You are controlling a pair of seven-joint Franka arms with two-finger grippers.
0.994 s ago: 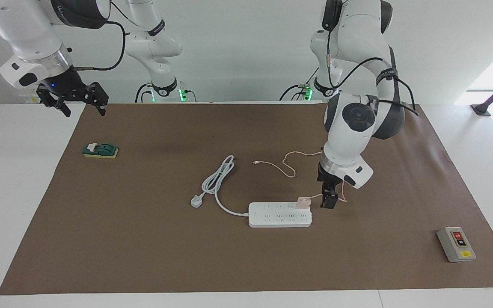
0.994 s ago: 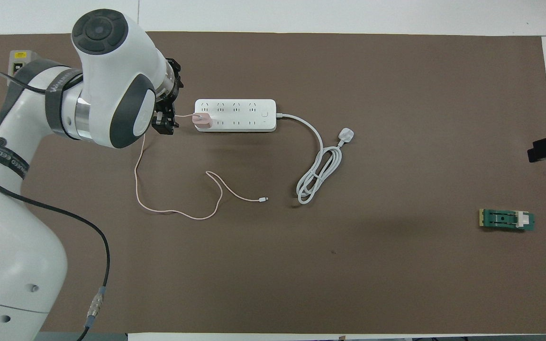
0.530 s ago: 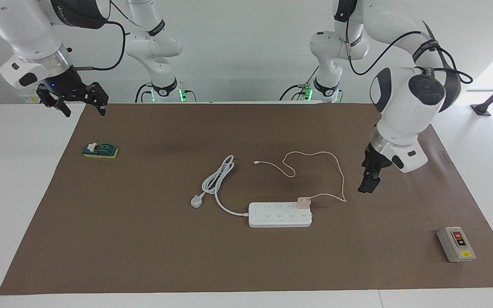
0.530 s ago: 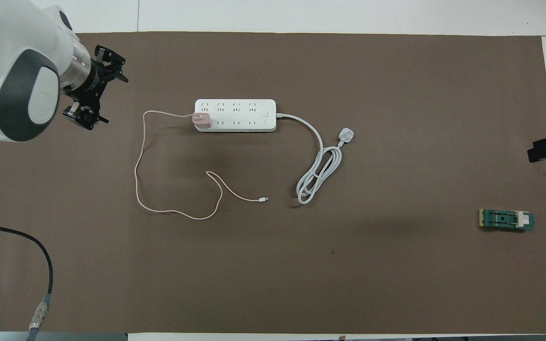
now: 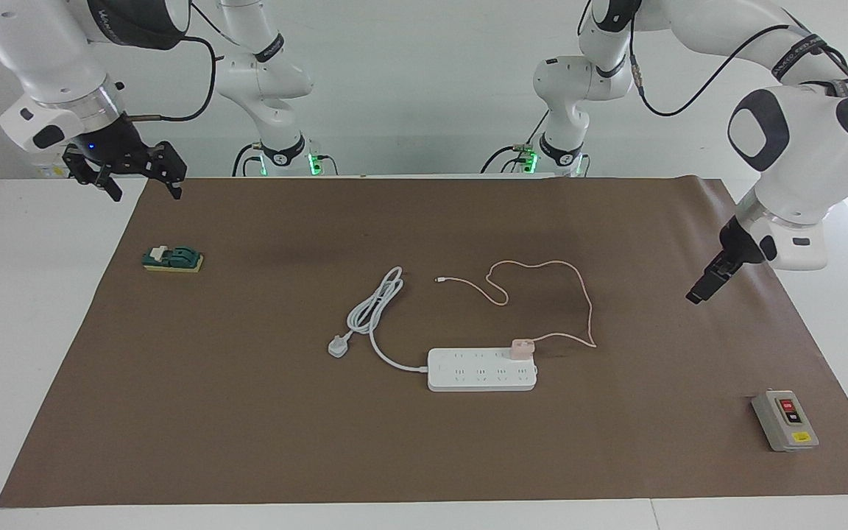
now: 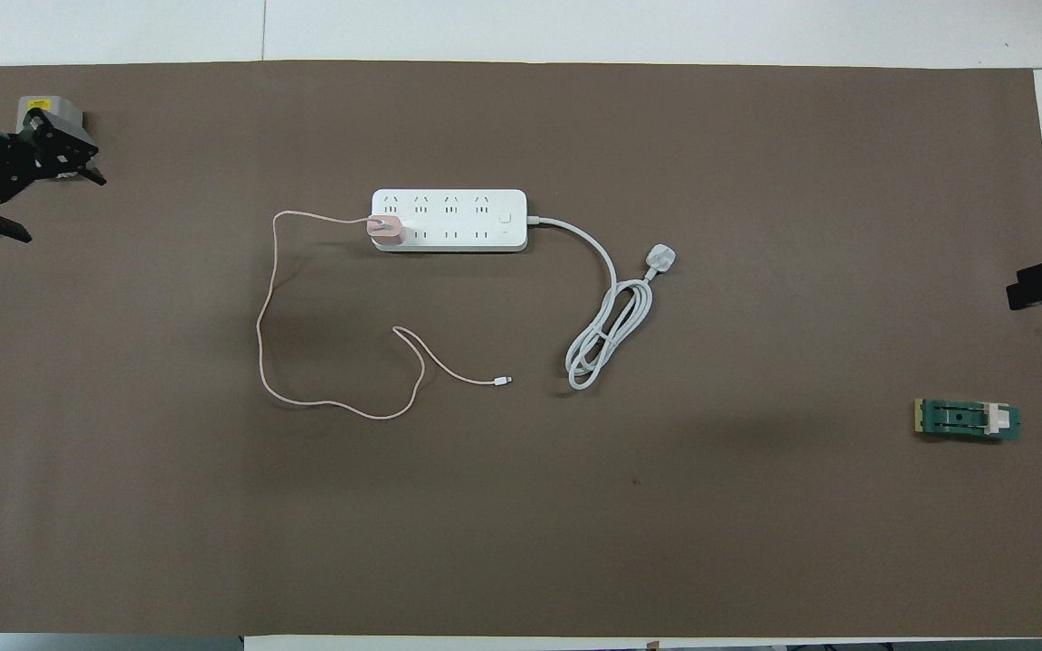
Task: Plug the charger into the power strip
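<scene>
Nearest the robots, the right gripper (image 5: 140,182) hangs over the mat's (image 5: 247,442) corner with jaws wide and empty, and a green block (image 5: 173,258) sits close by. The left gripper (image 5: 698,293) is up over the mat at the left arm's end, jaws wide, holding nothing. Mid-mat: loose pink cable (image 5: 542,266) and coiled white cord (image 5: 374,309). Farther out, the charger (image 5: 522,348) sits plugged into the strip (image 5: 481,369), nothing crowding it. Grey switch box (image 5: 785,420) is farthest.

Robot lab (paper-covered table (image 5: 247,442))
</scene>
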